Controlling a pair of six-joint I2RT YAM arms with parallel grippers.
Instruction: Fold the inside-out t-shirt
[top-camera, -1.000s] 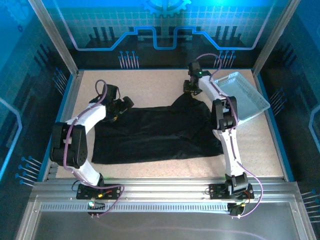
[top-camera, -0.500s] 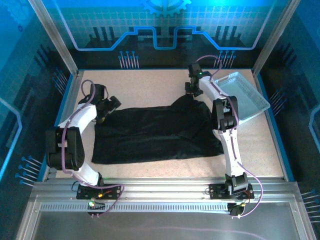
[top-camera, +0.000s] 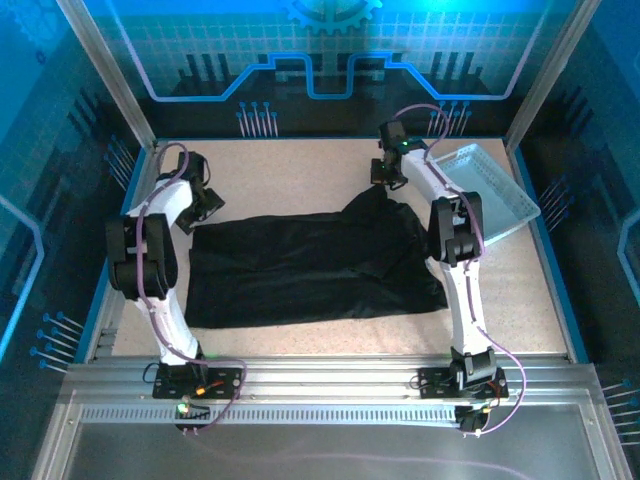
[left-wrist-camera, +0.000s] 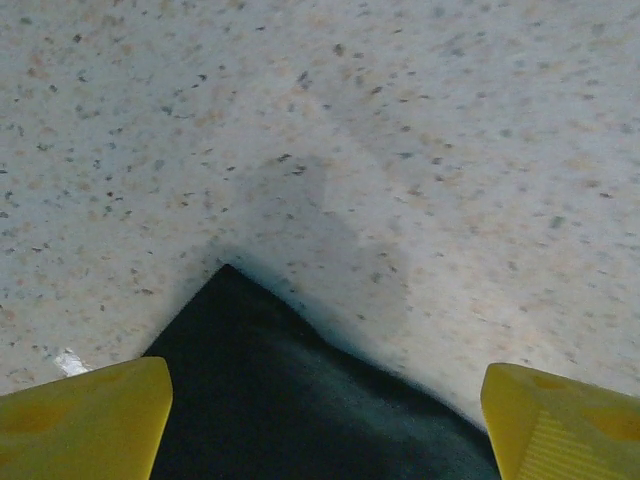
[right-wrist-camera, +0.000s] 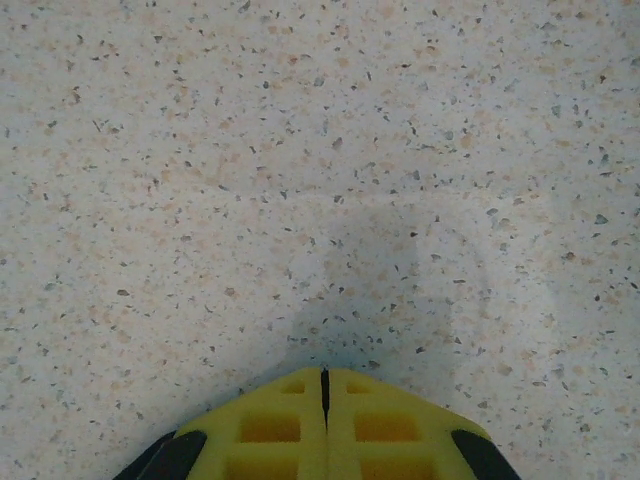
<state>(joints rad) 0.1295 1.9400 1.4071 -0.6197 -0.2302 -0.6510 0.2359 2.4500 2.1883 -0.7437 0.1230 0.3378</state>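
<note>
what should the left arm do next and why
Probably close the left gripper on the t-shirt corner: that corner lies between its open fingers, not yet gripped, while the right gripper is shut by the shirt's far edge.

Overhead feed, what I see: left arm (top-camera: 172, 328) and right arm (top-camera: 460, 305) both white links with black joint housings. Purple cable (top-camera: 176, 148) loops along each. Black base plates (top-camera: 195, 380), small lit indicators. My wrist feeds: left fingers (left-wrist-camera: 85, 420) plain yellow, blunt-cornered; right fingers (right-wrist-camera: 270, 425) yellow, square recesses moulded in.
</note>
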